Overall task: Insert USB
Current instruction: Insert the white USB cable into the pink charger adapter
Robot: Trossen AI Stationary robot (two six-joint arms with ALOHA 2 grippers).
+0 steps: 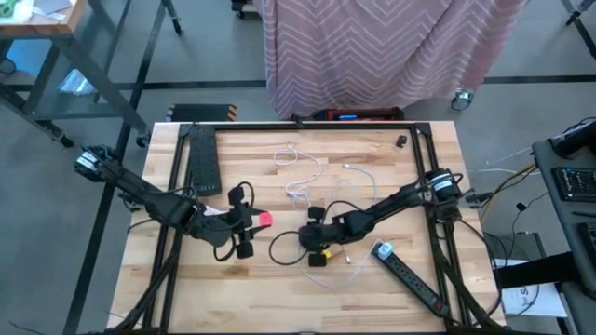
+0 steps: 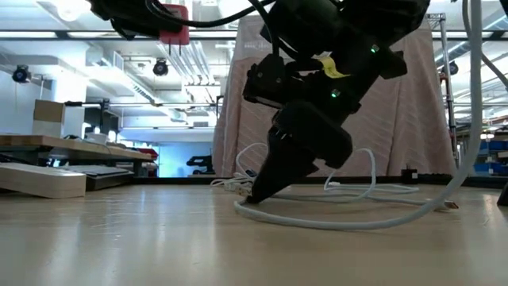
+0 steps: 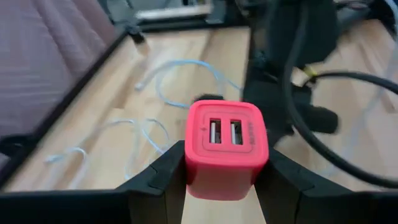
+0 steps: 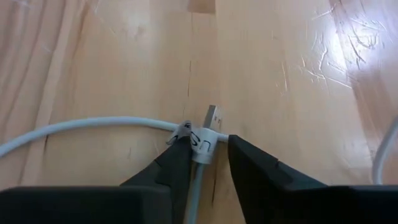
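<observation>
My left gripper (image 3: 221,180) holds the red charger (image 3: 226,148) clamped between its jaws, raised off the bench (image 1: 391,298) a little left of centre in the high view, its two USB ports (image 3: 224,132) facing out toward my other arm. My right gripper (image 4: 208,163) is down at the bench surface just right of centre, jaws narrowed around the white cable (image 4: 93,127) at its labelled collar (image 4: 202,144), with the metal USB plug (image 4: 211,116) poking out just beyond the fingertips; I judge the jaws are still closing and the grip is not yet on.

The step in hand, as I read it, is securing and lifting the plug. To do it well I should squeeze squarely on the collar, not the soft cord, so the plug cannot swivel. The plug sits crooked relative to my jaws, so I expect to correct its angle before approaching. I should lift slowly, since the cable loops across the middle of the bench and could drag or snag. Then I bring the plug level with one port, flat sides matched, while my left side stays rigid
</observation>
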